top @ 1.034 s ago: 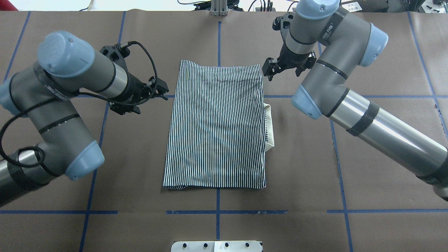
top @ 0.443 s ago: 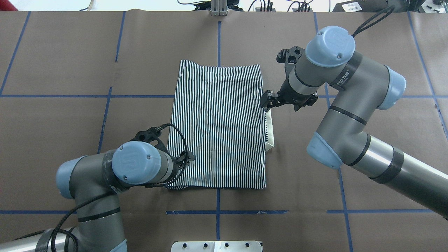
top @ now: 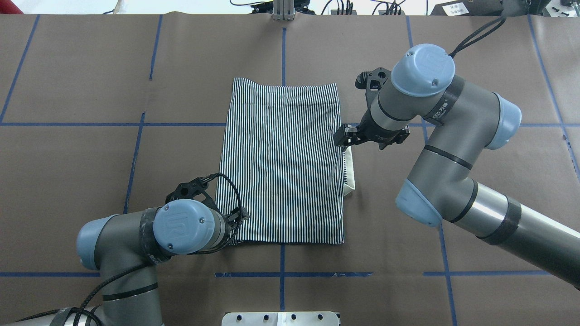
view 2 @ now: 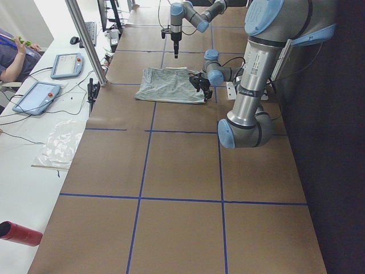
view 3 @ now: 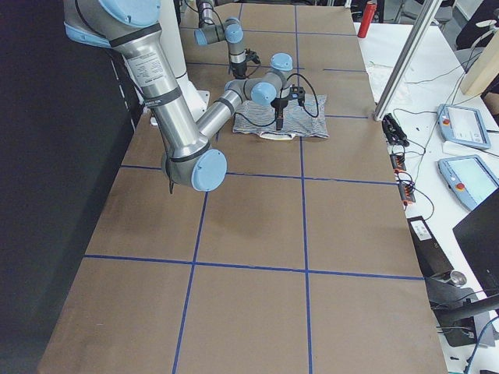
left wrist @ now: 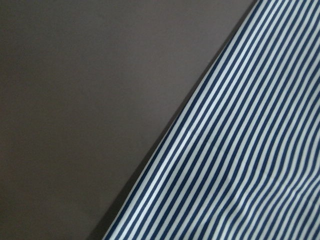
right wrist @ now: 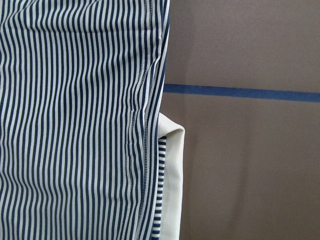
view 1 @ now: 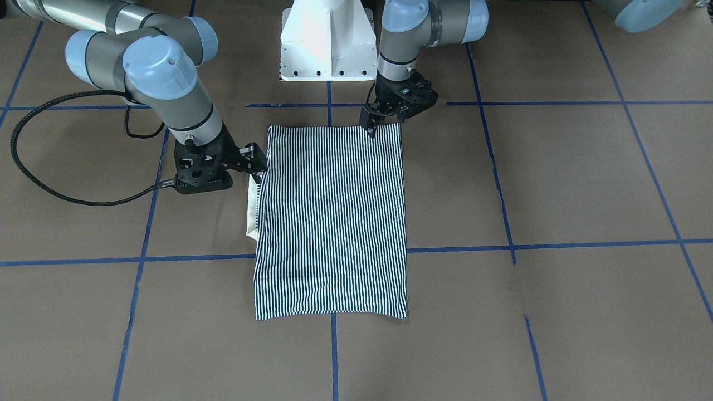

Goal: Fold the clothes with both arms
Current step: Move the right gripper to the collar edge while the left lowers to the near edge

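The clothes are one striped shirt (top: pixel 281 158), folded into a flat rectangle mid-table; it also shows in the front view (view 1: pixel 331 223). Its cream collar (top: pixel 350 174) sticks out from the robot's right edge and fills the right wrist view's lower middle (right wrist: pixel 172 190). My left gripper (top: pixel 241 214) hangs at the shirt's near-left corner, fingers apart, holding nothing; from the front the left gripper (view 1: pixel 370 126) sits just over that corner. My right gripper (top: pixel 341 136) stands open at the right edge just beyond the collar, and the front view shows the right gripper (view 1: pixel 257 160) hovering over that edge. The left wrist view shows only striped cloth (left wrist: pixel 240 150) and brown table.
Brown paper with blue tape lines (top: pixel 281 274) covers the table. The white pedestal base (view 1: pixel 326 39) stands just behind the shirt on the robot's side. A side bench holds tablets (view 2: pixel 37 97) beside a metal post (view 2: pixel 85 40). A red cylinder (view 2: pixel 20 234) lies at the bench's near end.
The left arm swung from beside the shirt's far-left edge to its near-left corner. The right arm came down from the far-right corner to the right edge by the collar.
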Motion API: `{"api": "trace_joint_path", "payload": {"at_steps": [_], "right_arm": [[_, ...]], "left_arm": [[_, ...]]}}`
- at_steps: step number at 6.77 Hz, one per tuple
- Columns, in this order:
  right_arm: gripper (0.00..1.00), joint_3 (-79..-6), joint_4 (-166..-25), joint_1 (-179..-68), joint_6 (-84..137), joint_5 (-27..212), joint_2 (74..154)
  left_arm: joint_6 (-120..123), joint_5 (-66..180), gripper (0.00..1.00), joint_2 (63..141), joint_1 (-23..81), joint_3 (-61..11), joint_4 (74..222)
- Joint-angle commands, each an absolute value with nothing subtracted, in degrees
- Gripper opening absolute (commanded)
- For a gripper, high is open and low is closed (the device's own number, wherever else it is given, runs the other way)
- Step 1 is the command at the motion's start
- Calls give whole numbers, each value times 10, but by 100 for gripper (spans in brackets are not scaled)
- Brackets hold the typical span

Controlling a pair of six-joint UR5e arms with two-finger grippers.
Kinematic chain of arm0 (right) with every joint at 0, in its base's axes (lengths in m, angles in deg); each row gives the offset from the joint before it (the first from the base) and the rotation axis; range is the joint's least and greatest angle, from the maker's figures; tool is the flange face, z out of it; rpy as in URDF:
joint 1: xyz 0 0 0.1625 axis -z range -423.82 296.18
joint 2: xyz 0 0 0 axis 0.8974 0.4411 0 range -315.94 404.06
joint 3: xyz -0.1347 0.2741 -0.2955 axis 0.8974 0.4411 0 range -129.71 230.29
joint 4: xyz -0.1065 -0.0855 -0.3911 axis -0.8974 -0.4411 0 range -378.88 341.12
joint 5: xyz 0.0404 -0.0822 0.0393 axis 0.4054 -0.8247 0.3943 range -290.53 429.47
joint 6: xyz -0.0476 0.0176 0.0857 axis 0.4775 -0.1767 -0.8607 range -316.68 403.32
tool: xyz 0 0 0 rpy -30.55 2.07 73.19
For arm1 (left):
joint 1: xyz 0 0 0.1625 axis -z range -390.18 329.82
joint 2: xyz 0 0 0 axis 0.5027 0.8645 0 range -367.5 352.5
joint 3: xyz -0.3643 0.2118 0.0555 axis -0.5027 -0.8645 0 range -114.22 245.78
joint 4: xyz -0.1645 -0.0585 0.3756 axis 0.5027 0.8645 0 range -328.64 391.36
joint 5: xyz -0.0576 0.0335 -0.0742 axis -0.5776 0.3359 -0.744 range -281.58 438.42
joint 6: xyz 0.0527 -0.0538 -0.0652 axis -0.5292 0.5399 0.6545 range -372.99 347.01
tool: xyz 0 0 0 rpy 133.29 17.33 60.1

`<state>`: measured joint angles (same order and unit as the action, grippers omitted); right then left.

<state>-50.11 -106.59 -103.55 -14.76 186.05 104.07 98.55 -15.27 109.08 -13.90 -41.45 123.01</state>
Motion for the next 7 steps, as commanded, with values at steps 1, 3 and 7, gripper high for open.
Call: {"api": "trace_joint_path", "payload": {"at_steps": [1, 3, 7], "right_arm": [[100, -501, -1066, -1034, -148, 1860, 1040], [100, -501, -1066, -1033, -148, 1860, 1040], [100, -501, -1067, -1033, -148, 1860, 1041]], "left_arm": [[985, -151, 91, 1091, -139, -408, 1222], [983, -151, 88, 1090, -139, -407, 1218], [984, -152, 67, 1090, -139, -406, 1218]]}}
